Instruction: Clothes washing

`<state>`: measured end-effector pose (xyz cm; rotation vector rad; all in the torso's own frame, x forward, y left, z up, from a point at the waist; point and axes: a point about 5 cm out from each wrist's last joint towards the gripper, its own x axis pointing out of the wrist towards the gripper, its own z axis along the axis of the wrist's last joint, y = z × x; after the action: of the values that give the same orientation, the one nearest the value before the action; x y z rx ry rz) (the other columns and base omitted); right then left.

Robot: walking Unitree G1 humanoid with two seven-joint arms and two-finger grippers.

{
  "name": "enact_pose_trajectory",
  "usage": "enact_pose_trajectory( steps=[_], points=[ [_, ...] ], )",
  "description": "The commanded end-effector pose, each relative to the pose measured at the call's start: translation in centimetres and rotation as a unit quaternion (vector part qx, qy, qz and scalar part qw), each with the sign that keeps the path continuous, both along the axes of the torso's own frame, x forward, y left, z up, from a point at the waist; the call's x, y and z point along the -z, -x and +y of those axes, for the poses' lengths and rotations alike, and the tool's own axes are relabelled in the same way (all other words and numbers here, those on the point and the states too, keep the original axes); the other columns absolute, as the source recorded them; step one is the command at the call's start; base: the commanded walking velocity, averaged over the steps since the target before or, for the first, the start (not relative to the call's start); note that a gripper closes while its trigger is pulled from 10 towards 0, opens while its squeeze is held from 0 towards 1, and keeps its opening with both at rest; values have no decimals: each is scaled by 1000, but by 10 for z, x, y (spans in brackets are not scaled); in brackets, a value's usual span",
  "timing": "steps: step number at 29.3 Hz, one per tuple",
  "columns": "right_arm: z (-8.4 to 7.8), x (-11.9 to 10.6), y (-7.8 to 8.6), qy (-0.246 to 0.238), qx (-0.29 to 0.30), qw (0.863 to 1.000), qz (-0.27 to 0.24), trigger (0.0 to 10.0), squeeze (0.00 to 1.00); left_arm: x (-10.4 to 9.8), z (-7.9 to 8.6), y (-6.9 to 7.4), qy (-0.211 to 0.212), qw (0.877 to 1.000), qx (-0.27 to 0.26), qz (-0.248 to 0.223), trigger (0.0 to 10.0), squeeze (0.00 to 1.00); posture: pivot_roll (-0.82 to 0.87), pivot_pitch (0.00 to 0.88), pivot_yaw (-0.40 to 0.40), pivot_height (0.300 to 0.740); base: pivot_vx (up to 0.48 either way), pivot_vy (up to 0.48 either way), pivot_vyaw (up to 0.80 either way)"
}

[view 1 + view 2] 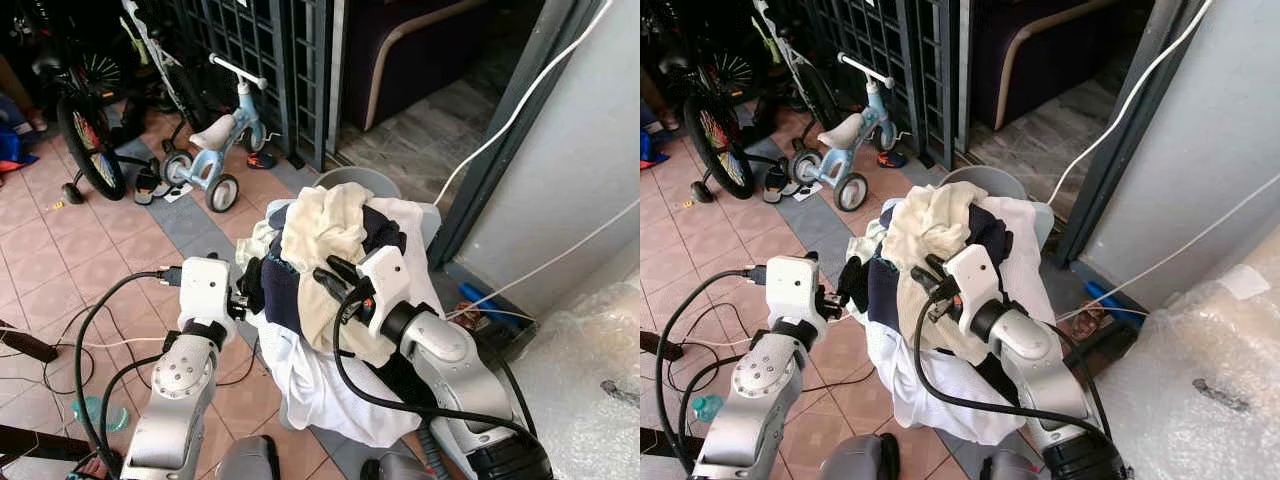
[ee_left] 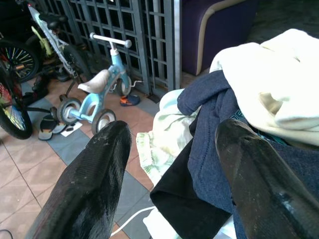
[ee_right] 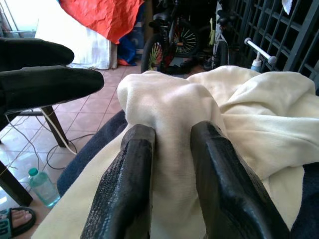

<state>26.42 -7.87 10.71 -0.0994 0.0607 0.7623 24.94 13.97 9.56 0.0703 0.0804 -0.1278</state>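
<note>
Head views: a heap of laundry point(image 1: 330, 300) piled over a grey basket point(image 1: 360, 180), centre of the tiled floor point(image 1: 60, 260). Cream garment point(image 1: 320, 225) on top, navy garment point(image 1: 280, 285) below it, white sheet point(image 1: 320, 385) hanging at the near side. Right gripper point(image 1: 335, 278) on the heap; left gripper point(image 1: 243, 290) at its left edge. Blue tricycle point(image 1: 215, 145) far left, by a dark gate point(image 1: 270, 50).

Left wrist view: fingers point(image 2: 94, 174) spread wide, holding nothing, navy cloth just beside one.

Right wrist view: fingers point(image 3: 127, 184) closed to a narrow gap, pinching a fold of the cream garment.
</note>
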Motion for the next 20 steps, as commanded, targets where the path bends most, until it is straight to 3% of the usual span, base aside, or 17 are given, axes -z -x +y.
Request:
enact_pose_trajectory(
  steps=[1,4,9,10,11,12,15,20],
  points=[
    [4,-4,-1,9,-10,1000,-14,10000,1000,-2,1,-1,0,1000,1,-1,10000,0,30,77,45,740,0,0,0],
    [7,0,-4,46,-13,999,-20,10000,1000,-3,1,-2,0,1000,2,-2,10000,0,31,91,47,740,0,0,0],
    [15,17,-2,75,-20,997,15,10000,1000,-3,3,-3,-1,1000,0,-3,10000,0,36,79,46,740,0,0,0],
    [17,20,0,75,-22,997,19,7569,584,-4,2,-3,-2,1000,0,-3,10000,0,38,78,47,740,0,0,0],
    [18,21,1,73,-23,997,20,7569,584,-4,2,-3,-2,1000,0,-3,10000,0,39,78,47,740,0,0,0],
    [19,22,2,62,-19,998,24,0,0,-4,2,-3,-2,1000,0,-4,10000,0,41,77,48,740,0,0,0],
    [19,21,1,49,-9,998,26,0,0,-3,3,-2,-2,1000,0,-3,10000,0,40,76,50,740,0,0,0],
    [6,16,-10,20,56,998,23,0,0,-3,3,-2,-4,1000,1,-4,10000,0,37,70,51,740,0,0,0]
  ],
)
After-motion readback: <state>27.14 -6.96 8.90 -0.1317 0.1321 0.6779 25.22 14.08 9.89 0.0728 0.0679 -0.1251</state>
